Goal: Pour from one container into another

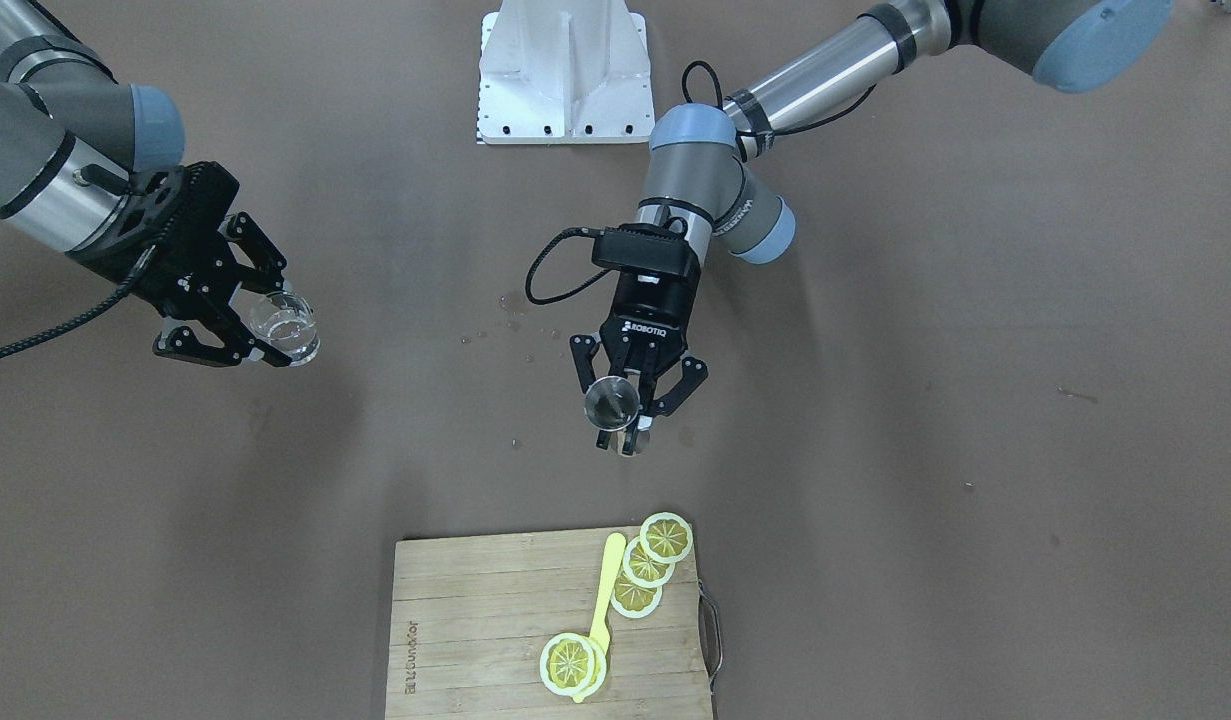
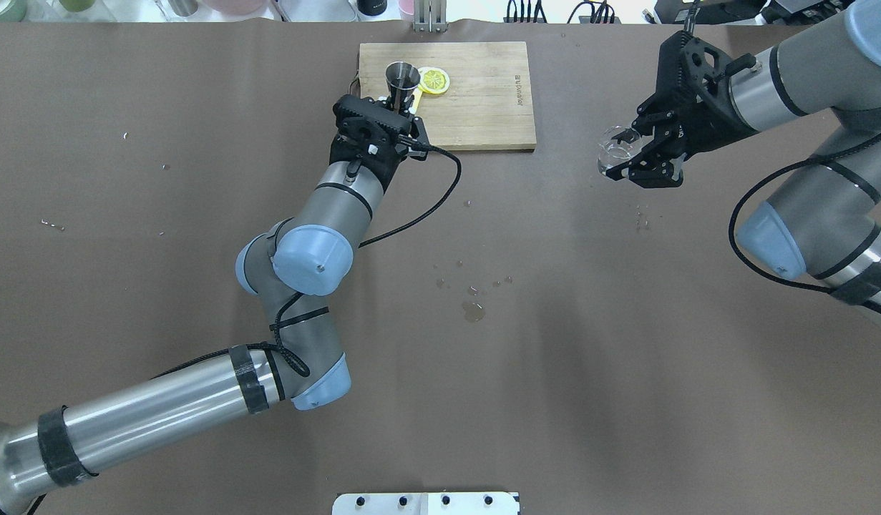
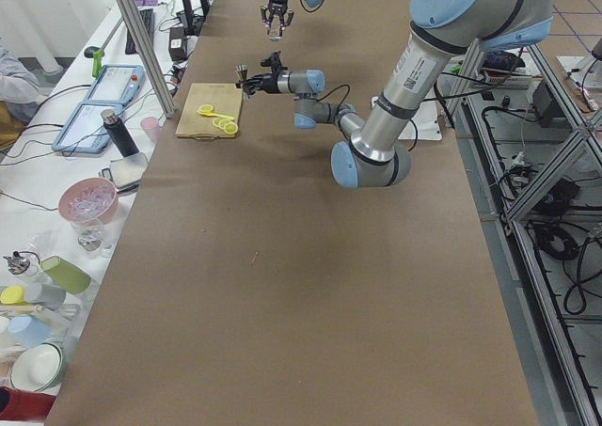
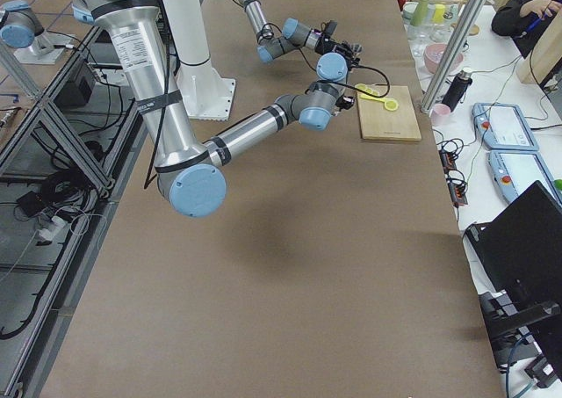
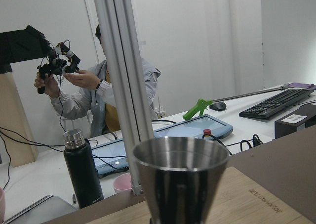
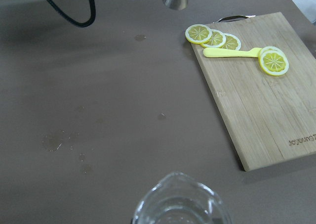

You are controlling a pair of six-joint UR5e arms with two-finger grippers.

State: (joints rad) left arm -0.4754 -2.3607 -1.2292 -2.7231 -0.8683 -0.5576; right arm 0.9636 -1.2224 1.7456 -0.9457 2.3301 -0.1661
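While both vessels hang above the table (image 1: 975,300) and well apart, spillage looks like the main hazard. The glass pitcher (image 2: 615,149) sits at left-centre of the front view with the right gripper (image 1: 273,325) clamped across its wall. Smooth glass on hard pads could slip or rotate once tipped. The steel jigger (image 1: 612,400) is at frame centre, upright, with the left gripper (image 1: 627,432) pinched on its narrow waist. Its mouth is small, so a pour started off-line or too fast would likely miss or overflow. Droplets (image 1: 513,300) lie on the table above the jigger.

Materials, large to small:
- Table: matte brown covering, flat, faintly stained.
- Cutting board (image 1: 475,620), bottom centre: pale slatted bamboo, rectangular, with a wire handle on one edge.
- Pitcher: clear, thin, round, with a pinched spout. I cannot read the liquid level.
- Jigger: polished conical metal, reflective.
- Yellow spoon (image 1: 607,590): glossy plastic.
- Lemon slices (image 1: 666,537): flat discs, likely fake.
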